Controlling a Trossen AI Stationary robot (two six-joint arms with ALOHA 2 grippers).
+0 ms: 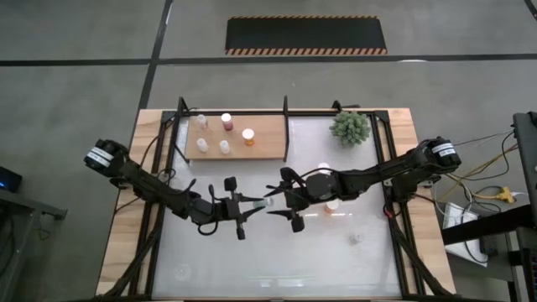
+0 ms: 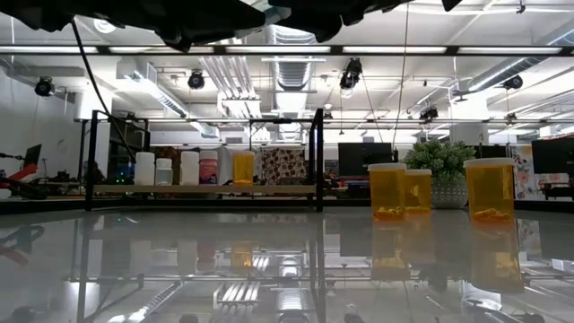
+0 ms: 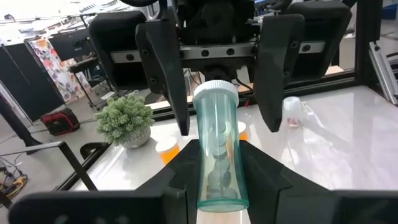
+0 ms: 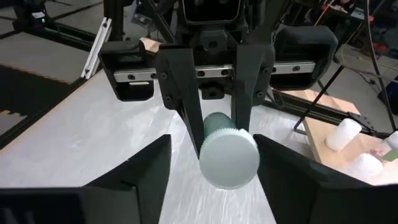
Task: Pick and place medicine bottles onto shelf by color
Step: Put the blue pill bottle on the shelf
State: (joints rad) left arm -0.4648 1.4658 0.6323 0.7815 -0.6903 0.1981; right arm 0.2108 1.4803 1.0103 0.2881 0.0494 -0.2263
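Observation:
My left gripper (image 1: 250, 206) is shut on a clear bottle with a white cap (image 3: 217, 149), held above the middle of the white table. My right gripper (image 1: 282, 201) faces it, open; its fingers stand on either side of the cap (image 4: 229, 155) without touching it. The wooden shelf (image 1: 268, 138) at the far left carries three white bottles (image 1: 202, 145), a reddish bottle (image 1: 226, 120) and an orange bottle (image 1: 248, 136), all upright on their bases. Three orange bottles (image 2: 387, 191) stand on the table near my right arm. My left gripper pinches the bottle's clear body (image 3: 219, 177) between its two fingers, toward its base end. The fingers come level from the table's left and lie along the bottle. The bottle lies level, lifted clear of the table, its capped end (image 3: 216, 90) pointing toward my right gripper.
A spiky green plant (image 1: 350, 127) stands at the far right of the table. A small pale object (image 1: 357, 239) lies on the table nearer the front right. Black frame bars (image 1: 287, 126) edge the shelf and the table's sides.

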